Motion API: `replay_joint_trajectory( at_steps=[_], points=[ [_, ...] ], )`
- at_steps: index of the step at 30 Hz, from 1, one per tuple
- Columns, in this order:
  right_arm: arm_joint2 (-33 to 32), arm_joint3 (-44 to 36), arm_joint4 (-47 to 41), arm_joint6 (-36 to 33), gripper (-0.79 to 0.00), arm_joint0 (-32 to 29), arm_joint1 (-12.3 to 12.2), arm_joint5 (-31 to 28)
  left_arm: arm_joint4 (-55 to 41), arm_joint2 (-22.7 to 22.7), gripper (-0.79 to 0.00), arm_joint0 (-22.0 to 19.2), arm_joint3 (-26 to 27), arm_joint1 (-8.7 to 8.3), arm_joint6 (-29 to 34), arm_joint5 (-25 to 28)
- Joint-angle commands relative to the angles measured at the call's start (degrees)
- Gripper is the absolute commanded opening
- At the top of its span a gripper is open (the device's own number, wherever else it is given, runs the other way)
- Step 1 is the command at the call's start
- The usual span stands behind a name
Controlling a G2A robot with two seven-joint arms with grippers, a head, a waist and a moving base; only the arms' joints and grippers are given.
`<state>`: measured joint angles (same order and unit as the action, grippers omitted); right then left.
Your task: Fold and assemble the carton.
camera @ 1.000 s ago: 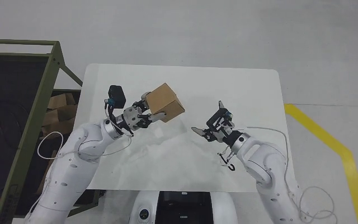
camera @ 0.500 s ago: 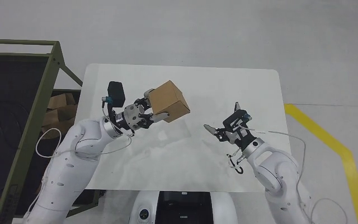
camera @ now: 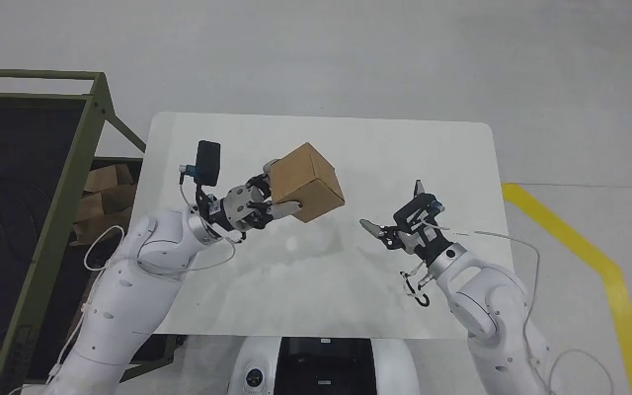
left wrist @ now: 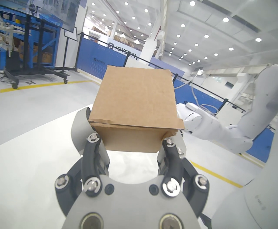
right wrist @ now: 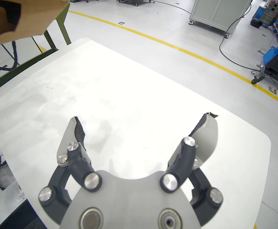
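Note:
A brown carton, folded into a closed box, hangs tilted above the middle of the white table. My left gripper is shut on its near lower edge; in the left wrist view the carton sits between the two fingers, one on each side. My right gripper stands open over the table's right half, apart from the carton, with nothing between its fingers. A corner of the carton shows close by in the right wrist view.
A green metal frame holding flat cardboard pieces stands off the table's left edge. A yellow floor line runs beyond the right edge. The table surface is bare around both grippers.
My left gripper carried the carton to the right and slightly up, tilting it further. My right gripper drew back to the right, away from the carton, then stayed still.

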<state>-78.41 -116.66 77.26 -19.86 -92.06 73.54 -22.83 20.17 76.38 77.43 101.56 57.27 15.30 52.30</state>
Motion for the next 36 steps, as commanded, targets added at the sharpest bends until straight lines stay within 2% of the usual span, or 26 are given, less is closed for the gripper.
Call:
replay_joint_trajectory(
  at_steps=[1, 13, 29, 36],
  points=[
    [0.0, 0.0, 0.0, 0.0, 0.0, 0.0, 0.0, 0.0, -4.5, -1.2, -0.785, -1.7, -0.4, -0.06, 2.2, 0.9],
    [0.0, 0.0, 0.0, 0.0, 0.0, 0.0, 0.0, 0.0, -24.6, -7.1, -0.785, -9.2, -1.1, -0.78, 15.2, 3.8],
    [0.0, 0.0, 0.0, 0.0, 0.0, 0.0, 0.0, 0.0, -54.6, -13.4, -0.785, -17.5, 0.4, -1.66, 34.7, 1.9],
    [0.0, 0.0, 0.0, 0.0, 0.0, 0.0, 0.0, 0.0, -61.2, -14.9, -0.785, -19.5, 3.7, -2.25, 35.5, 1.2]
  ],
)
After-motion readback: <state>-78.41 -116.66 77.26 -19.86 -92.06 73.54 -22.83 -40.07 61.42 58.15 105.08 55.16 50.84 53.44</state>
